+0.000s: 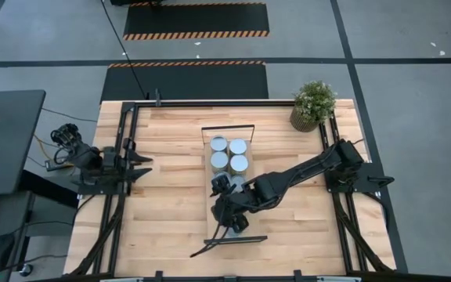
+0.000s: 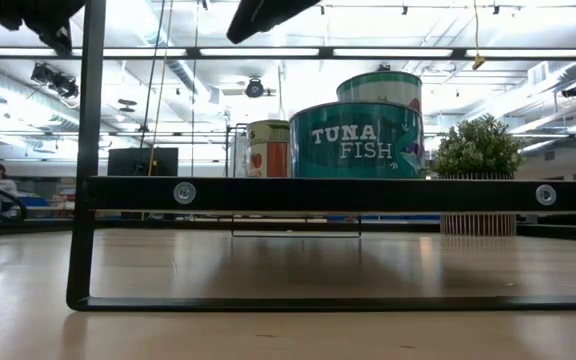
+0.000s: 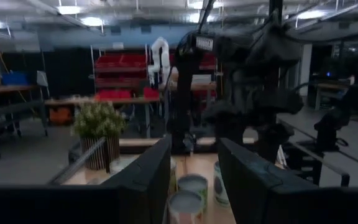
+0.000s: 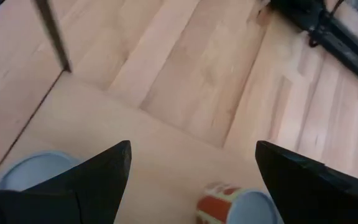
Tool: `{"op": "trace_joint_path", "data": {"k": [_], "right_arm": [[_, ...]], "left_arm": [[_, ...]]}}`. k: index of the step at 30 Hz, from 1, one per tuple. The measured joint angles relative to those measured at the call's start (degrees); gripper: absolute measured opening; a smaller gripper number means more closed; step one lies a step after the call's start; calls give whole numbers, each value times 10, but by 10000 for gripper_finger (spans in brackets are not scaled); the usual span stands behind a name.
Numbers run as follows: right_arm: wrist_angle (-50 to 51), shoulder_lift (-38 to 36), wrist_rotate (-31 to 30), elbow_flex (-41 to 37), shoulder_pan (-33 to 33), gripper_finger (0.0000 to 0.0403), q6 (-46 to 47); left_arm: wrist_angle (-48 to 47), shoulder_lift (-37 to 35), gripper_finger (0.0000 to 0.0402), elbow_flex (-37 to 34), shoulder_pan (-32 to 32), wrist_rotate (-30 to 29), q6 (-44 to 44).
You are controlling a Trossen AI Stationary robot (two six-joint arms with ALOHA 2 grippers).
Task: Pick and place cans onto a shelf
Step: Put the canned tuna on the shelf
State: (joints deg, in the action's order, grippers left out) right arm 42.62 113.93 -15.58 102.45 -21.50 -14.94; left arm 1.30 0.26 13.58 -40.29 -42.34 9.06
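Hovering over the shelf with the right gripper, fingers spread wide and clamped on nothing. Probably kept wide to clear the round can bodies below. Two cans on the board just under the fingers: one pale blue-grey lid, one red-orange label.

Five more cans packed in a tight block at the far end of the shelf, presumably to leave bare board at the near end.

Smooth cylinders, flat matte lids, glossy paper wraps: a teal tuna fish can, a tomato-labelled can. Light, fine-grained wood for the board; thin black metal frame at its ends.

Waiting well to the side of the shelf, the left gripper, fingers slightly parted and empty.

Beyond the shelf's far corner, a potted plant in a ribbed pot.
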Motion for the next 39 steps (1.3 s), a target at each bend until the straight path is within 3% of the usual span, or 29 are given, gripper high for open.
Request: {"op": "trace_joint_path", "data": {"k": [26, 39], "right_arm": [[-83, 33, 30, -3, -14, 352, -284], [-98, 32, 45, -43, -20, 352, -286]], "left_arm": [[24, 1, 141, 0, 10, 0, 21], [23, 1, 142, 0, 10, 0, 21]]}}
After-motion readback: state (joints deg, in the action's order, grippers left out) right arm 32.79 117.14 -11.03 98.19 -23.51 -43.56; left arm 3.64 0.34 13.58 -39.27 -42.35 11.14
